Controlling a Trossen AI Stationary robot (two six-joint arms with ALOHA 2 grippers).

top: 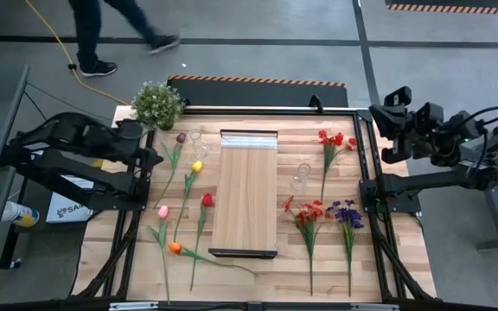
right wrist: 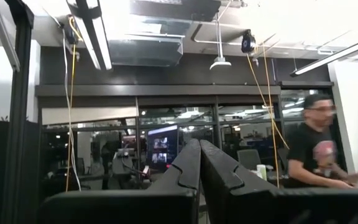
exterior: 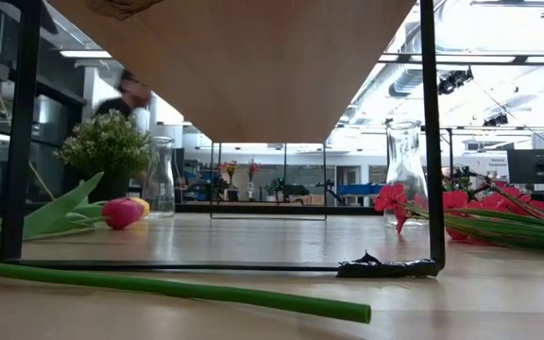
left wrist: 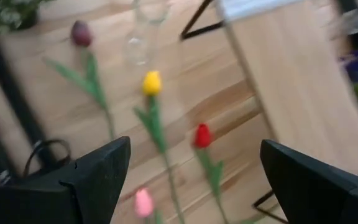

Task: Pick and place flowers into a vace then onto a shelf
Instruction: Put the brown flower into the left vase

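Observation:
The tulips lie flat on the table's left half: maroon (top: 181, 137), yellow (top: 197, 166), red (top: 207, 199), pink (top: 162, 212) and orange (top: 174, 247). Red sprays (top: 331, 138) and a purple cluster (top: 347, 213) lie on the right half. The light wood shelf (top: 247, 192) stands mid-table, raised on thin black legs (exterior: 430, 142). Two clear glass vases (top: 198, 138) (top: 302, 175) stand upright beside it. My left gripper (left wrist: 194, 180) hovers open above the left tulips, touching nothing. My right gripper (right wrist: 199, 168) is shut, held high off the table's right edge, facing the room.
A bushy potted plant (top: 157, 104) stands at the far left corner. Black frame rails (top: 372, 186) run along both sides of the table. A person (top: 102, 34) walks past beyond the far edge. A clear glass vase stands between the shelf and the right-hand flowers.

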